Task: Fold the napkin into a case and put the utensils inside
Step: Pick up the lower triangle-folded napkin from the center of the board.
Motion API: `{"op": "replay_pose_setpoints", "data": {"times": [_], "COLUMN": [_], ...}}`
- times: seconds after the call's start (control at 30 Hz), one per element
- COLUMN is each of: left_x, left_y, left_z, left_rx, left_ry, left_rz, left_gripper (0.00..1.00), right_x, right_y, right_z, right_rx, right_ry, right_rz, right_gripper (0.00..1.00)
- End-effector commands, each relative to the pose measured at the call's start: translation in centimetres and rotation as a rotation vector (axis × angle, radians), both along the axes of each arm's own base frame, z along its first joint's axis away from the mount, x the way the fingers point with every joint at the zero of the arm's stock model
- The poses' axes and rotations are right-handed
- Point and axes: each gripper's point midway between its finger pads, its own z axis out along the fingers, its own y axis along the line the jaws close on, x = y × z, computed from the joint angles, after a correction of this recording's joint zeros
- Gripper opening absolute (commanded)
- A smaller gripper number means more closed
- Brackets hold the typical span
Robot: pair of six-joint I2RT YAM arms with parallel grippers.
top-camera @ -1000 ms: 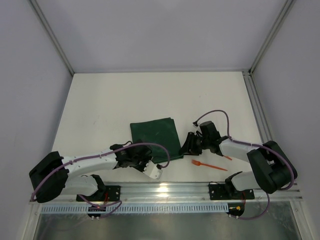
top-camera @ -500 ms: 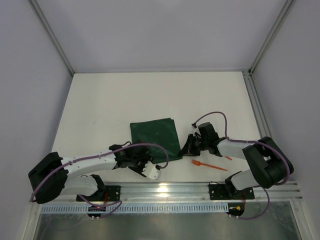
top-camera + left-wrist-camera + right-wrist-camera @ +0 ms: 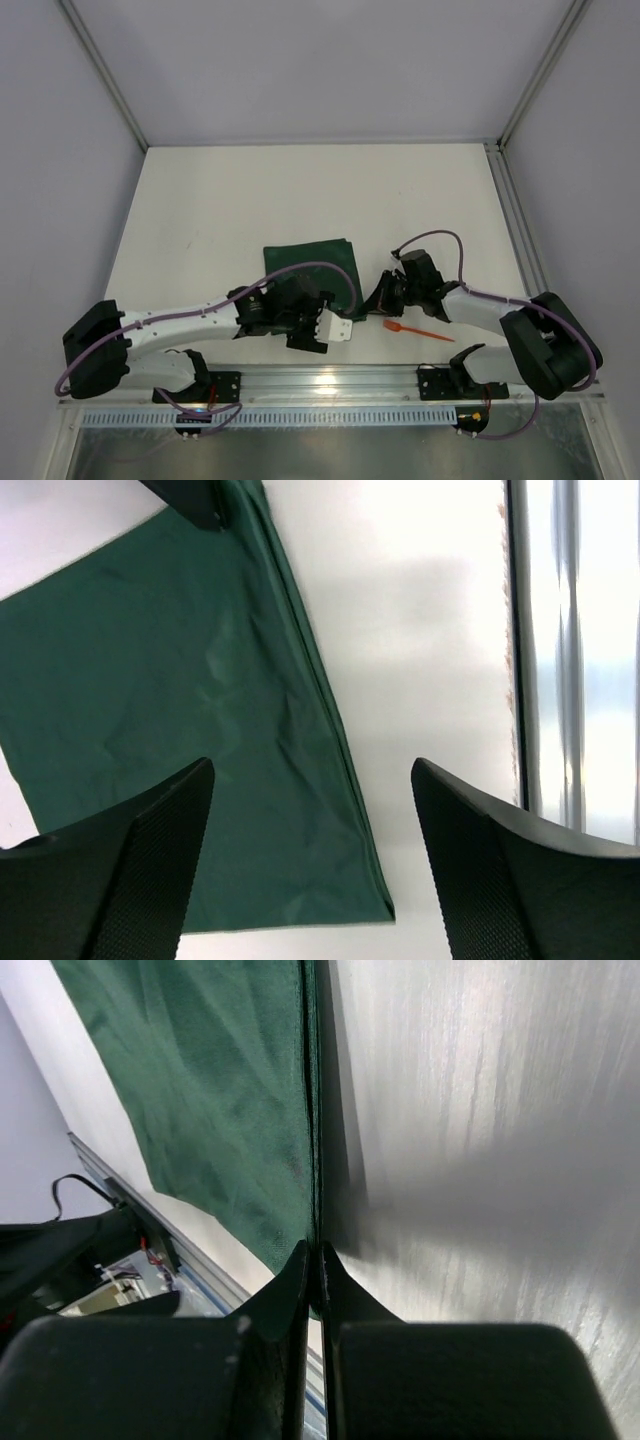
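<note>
Now, your right claw (image 3: 318,1250) is pinched tight on the doubled edge of the napkin (image 3: 230,1090), at the cloth's 4 o'clock in the top view. Your left claw (image 3: 310,768) gapes wide over its 6 o'clock corner, holding nothing. Lift low and fold evenly, matching the edges. One orange utensil (image 3: 418,331) lies at the cloth's 4 o'clock. No writing is readable anywhere.

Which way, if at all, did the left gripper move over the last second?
Yes: the left gripper moved rightward along the rail and slightly away from it, onto the napkin's near edge.
</note>
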Motion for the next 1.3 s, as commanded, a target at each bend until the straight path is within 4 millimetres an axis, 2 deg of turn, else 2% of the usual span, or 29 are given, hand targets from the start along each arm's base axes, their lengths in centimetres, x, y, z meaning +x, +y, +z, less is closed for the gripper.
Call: {"op": "replay_pose_setpoints", "data": {"times": [0.0, 0.03, 0.1, 0.17, 0.2, 0.33, 0.5, 0.63, 0.8, 0.9, 1.03, 1.1, 1.27], "left_x": [2.5, 2.5, 2.7, 2.1, 2.0, 2.3, 1.7, 2.1, 3.2, 3.7, 3.6, 3.5, 3.6], "left_y": [-4.5, -5.0, -6.4, -7.4, -8.3, -8.8, -9.2, -9.8, -9.4, -9.4, -9.2, -8.9, -8.0], "left_z": [2.5, 2.0, 2.2, 1.4, 1.6, 0.1, -2.3, -2.7, -3.4, -3.8, -4.2, -4.6, -4.7], "left_rx": [-0.206, -0.207, -0.256, -0.266, -0.297, -0.290, -0.243, -0.256, -0.234, -0.224, -0.207, -0.197, -0.166], "left_ry": [-0.014, -0.008, -0.015, -0.017, -0.012, -0.013, 0.006, -0.008, -0.076, -0.104, -0.109, -0.108, -0.132], "left_rz": [0.205, 0.215, 0.225, 0.210, 0.211, 0.261, 0.270, 0.301, 0.317, 0.318, 0.304, 0.298, 0.300], "left_gripper": [0.84, 0.86, 0.87, 0.90, 0.91, 0.92, 0.92, 0.92, 0.91, 0.88, 0.72, 0.68, 0.51], "right_x": [0.4, 0.1, 0.1, -0.2, -0.2, -0.4, -0.3, -0.9, -1.2, -1.3, -1.3, -1.3, -1.4], "right_y": [1.0, 0.9, 1.2, 1.3, 1.3, 1.6, 1.8, 1.9, 2.1, 2.2, 2.3, 2.3, 2.1], "right_z": [2.0, 1.9, 2.5, 2.5, 2.7, 3.1, 3.6, 3.5, 3.6, 3.5, 3.8, 3.9, 3.6], "right_rx": [0.103, 0.113, 0.156, 0.178, 0.189, 0.220, 0.258, 0.276, 0.307, 0.309, 0.319, 0.319, 0.314], "right_ry": [-0.001, 0.011, 0.020, 0.032, 0.039, 0.059, 0.067, 0.088, 0.110, 0.118, 0.113, 0.110, 0.114], "right_rz": [-0.070, -0.076, -0.097, -0.110, -0.117, -0.121, -0.137, -0.132, -0.127, -0.120, -0.119, -0.120, -0.127], "right_gripper": [0.04, 0.04, 0.04, 0.04, 0.04, 0.04, 0.04, 0.04, 0.04, 0.04, 0.04, 0.04, 0.04]}}
